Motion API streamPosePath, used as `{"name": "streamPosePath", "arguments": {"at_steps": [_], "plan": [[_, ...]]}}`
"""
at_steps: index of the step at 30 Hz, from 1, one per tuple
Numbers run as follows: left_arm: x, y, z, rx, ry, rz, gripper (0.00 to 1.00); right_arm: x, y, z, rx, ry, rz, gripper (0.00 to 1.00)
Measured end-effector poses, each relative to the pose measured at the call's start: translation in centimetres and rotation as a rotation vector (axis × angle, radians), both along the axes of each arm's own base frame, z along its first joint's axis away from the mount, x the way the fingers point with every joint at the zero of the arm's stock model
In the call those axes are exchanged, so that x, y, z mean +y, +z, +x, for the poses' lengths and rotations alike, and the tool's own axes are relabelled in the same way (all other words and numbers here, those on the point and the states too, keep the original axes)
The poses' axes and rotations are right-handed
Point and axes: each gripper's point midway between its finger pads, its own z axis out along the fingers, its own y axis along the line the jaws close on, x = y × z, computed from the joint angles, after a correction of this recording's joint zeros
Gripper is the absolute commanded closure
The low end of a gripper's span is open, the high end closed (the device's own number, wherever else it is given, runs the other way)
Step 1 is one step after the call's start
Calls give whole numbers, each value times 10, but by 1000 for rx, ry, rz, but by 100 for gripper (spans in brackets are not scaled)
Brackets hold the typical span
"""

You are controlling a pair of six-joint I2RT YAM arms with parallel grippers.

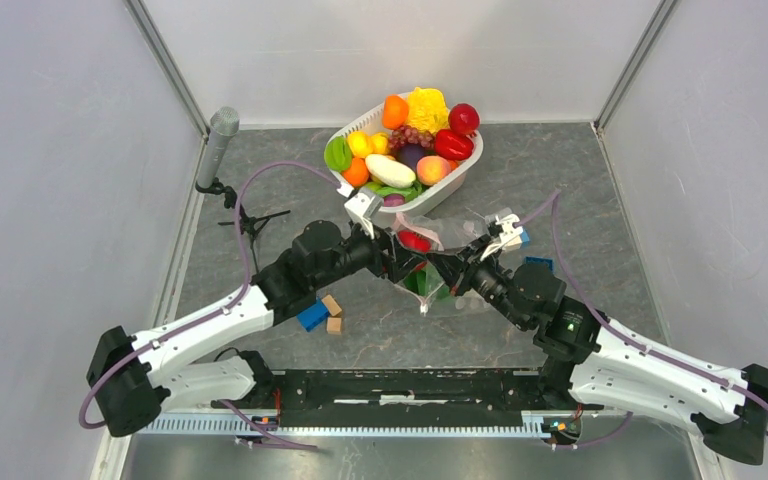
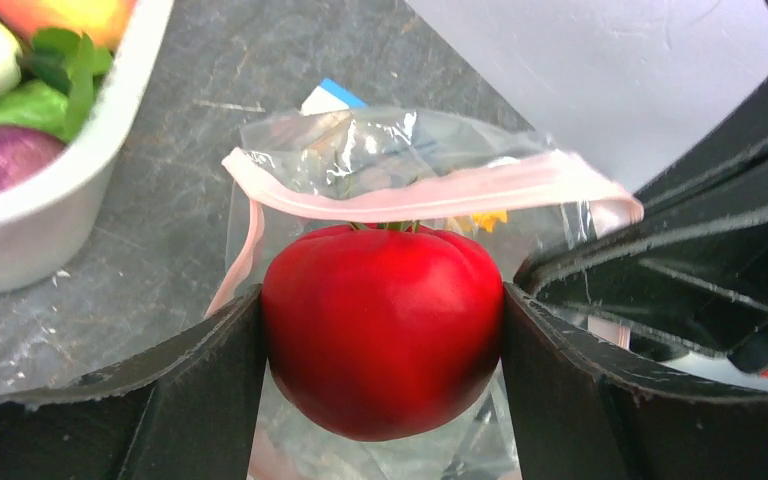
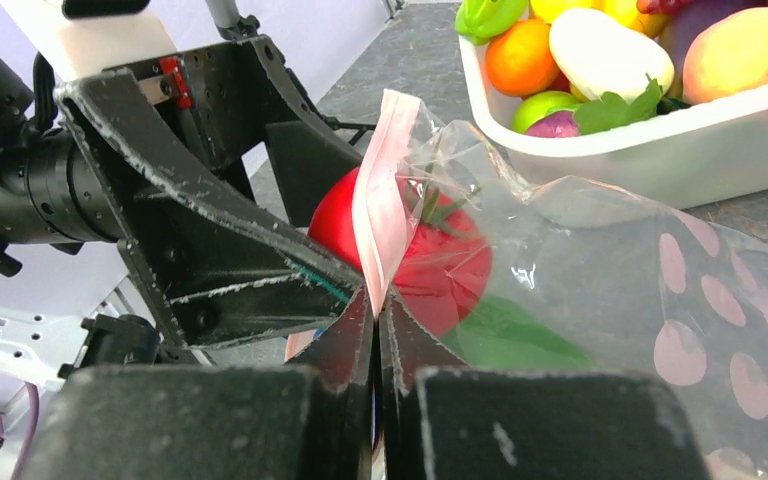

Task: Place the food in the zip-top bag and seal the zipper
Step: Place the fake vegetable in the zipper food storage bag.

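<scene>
Well, at the far left a matte grey cylinder [image 1: 222, 135] stands by the table edge, and nearer the arms a blue block [image 1: 312, 316] lies just beside two tan blocks [image 1: 332, 312]. The left gripper [image 2: 380, 300] holds a glossy, smooth red tomato [image 2: 382, 345] between its wide-set black fingers, which press on both its sides. The tomato sits right at the mouth of the zip-top bag [image 3: 600, 270], a crinkly clear film printed with pale pink dots, with something green lying inside. The zipper [image 2: 430, 195], a soft pale pink strip, arches over the tomato's top. The right gripper [image 3: 375, 310] is pinched tight on that strip, lifting the edge upright. Behind the bag a white plastic basket [image 3: 660, 150] with rounded corners holds the rest of the food [image 1: 410, 150]: shiny round and oval pieces in orange, yellow, white, green, purple and red. The table [image 1: 260, 180] is mottled dark grey and faintly scratched, and plain pale walls [image 1: 60, 150] enclose it on three sides
</scene>
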Motion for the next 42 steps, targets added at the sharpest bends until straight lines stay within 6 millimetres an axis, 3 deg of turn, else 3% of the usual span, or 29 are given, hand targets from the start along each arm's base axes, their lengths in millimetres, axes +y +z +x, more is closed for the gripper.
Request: {"name": "streamPosePath", "arguments": {"at_steps": [4, 11, 16, 25, 30, 37, 42], "plan": [[-7, 14, 6, -17, 0, -12, 24, 1, 6, 0, -9, 1, 23, 96], [-23, 16, 11, -14, -50, 28, 14, 1, 17, -9, -29, 37, 155, 95], [-28, 17, 9, -12, -82, 25, 0, 1, 23, -10, -33, 40, 209, 95], [-38, 24, 7, -9, -132, 19, 0, -18, 32, -7, -53, -26, 260, 94], [-29, 40, -1, -30, -133, -2, 0, -33, 27, 1, -30, -114, 260, 93], [2, 93, -17, -151, -98, -78, 0, -47, 14, 9, -53, -189, 128, 93], [22, 88, -6, -169, 10, -22, 0, -55, 21, 10, -104, -200, 23, 93]]}}
